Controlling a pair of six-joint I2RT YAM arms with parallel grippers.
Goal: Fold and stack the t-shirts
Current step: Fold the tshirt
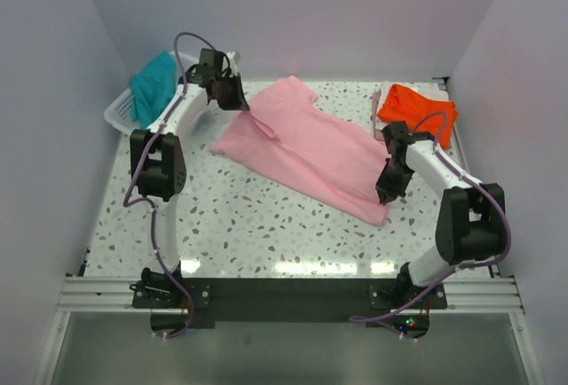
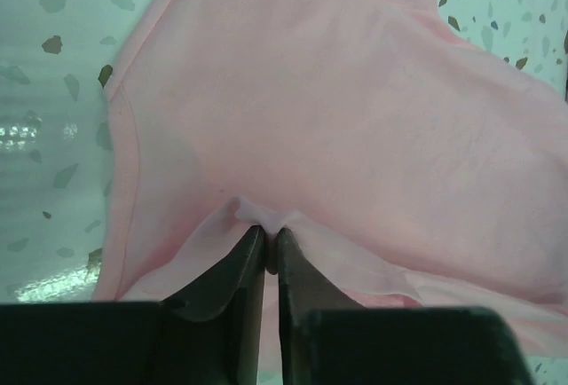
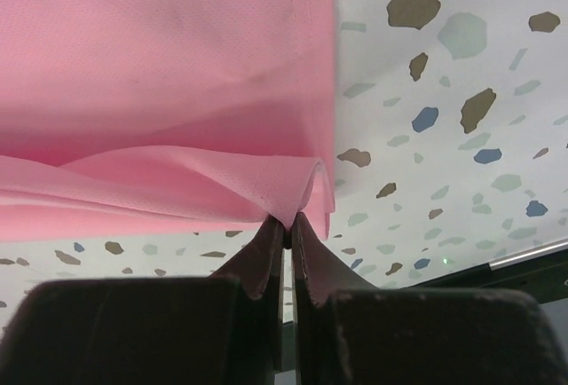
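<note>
The right gripper (image 3: 286,221) is clamped on a hem corner of the light pink soft cloth t-shirt (image 1: 311,150). Farther off, the left gripper (image 2: 271,232) is shut on a pinched pleat of the same shirt, which is spread between both sets of fingers. For a clean fold, both pinches should be lifted level and moved together. Beyond the right fingers lies a bright orange cloth t-shirt (image 1: 417,110). Behind the left fingers, a teal cloth t-shirt (image 1: 153,83) is draped in a white plastic lattice basket (image 1: 118,117).

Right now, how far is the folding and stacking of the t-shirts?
Done: a small stack is at the far right, the orange t-shirt on top of another folded cloth. In hand: the pink t-shirt lies spread on the table, the left pincer and the right pincer each shut on an edge of it. Left: the teal t-shirt is in the basket.
</note>
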